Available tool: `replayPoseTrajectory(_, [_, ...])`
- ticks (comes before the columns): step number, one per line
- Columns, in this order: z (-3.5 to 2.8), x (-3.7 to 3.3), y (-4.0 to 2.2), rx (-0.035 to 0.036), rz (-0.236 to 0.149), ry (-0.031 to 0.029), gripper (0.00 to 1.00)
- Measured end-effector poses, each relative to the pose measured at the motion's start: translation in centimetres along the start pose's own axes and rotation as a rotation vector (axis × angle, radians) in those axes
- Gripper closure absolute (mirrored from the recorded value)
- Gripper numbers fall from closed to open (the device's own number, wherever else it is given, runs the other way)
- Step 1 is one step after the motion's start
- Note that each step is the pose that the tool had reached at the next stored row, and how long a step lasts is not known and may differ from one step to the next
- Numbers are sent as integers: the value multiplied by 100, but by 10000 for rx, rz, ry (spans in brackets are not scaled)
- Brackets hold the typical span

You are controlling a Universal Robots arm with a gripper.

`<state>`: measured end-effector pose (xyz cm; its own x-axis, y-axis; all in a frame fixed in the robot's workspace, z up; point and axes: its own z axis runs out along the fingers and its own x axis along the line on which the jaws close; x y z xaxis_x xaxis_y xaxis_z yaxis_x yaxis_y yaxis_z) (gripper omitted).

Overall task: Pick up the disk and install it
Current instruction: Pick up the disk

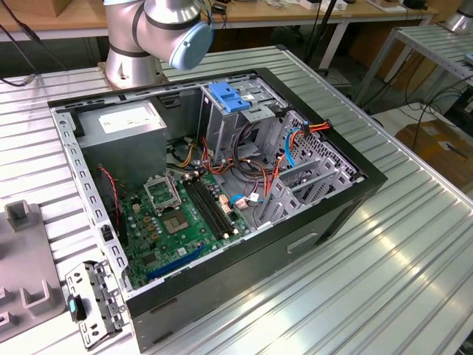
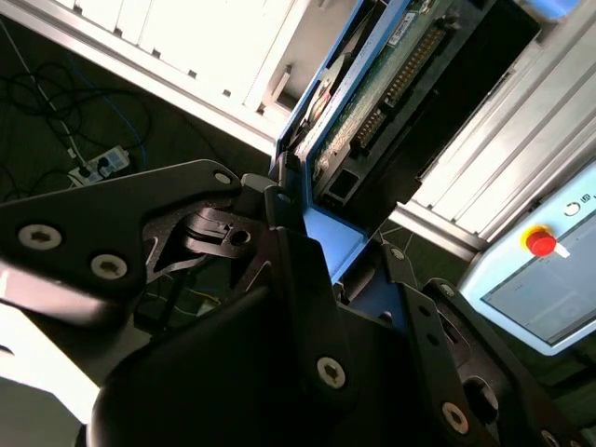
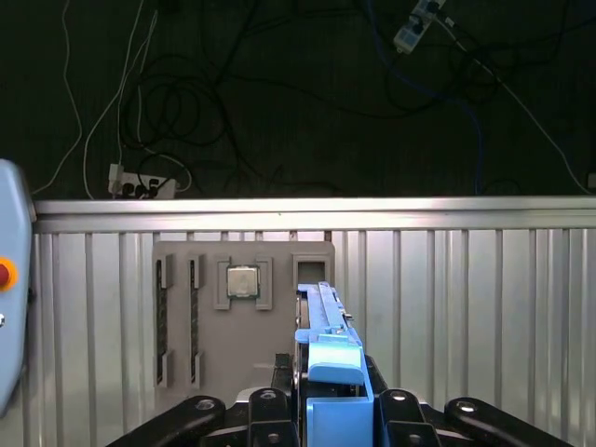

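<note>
The disk [image 3: 324,321] sits edge-on in your claw [image 3: 331,405], clamped by its blue rails (the grip looks firm). Carry it level, clear of the grey tray [image 3: 186,317] beyond the claw, and keep the rails square to the cage [image 1: 222,127].

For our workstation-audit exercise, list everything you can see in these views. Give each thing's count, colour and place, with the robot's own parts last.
computer case: one, black, open, on the ribbed metal table
motherboard: one, green, on the case floor
power-supply box: one, grey with white sticker, in the case, nearest the arm's base
drive cage: one, grey with blue latch, inside the case
cables: several, orange, red and blue, beside the cage
parts tray: one, grey, on the table, holding a processor chip
bracket: one, silver, on the table at the exterior view's left
power strip: at least one, white, on the dark floor
pendant: one, pale blue with red button, at the table's edge
disk: one, blue-railed, in the tool
arm: one, silver and blue-grey, behind the case
tool: one, black, shut on the disk
</note>
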<state>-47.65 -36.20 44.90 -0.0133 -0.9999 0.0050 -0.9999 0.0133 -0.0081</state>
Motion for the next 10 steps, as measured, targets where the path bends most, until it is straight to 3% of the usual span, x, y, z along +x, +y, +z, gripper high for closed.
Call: replayPoseTrajectory(10, [-105, 0, -1, -15, 1, 1, 63])
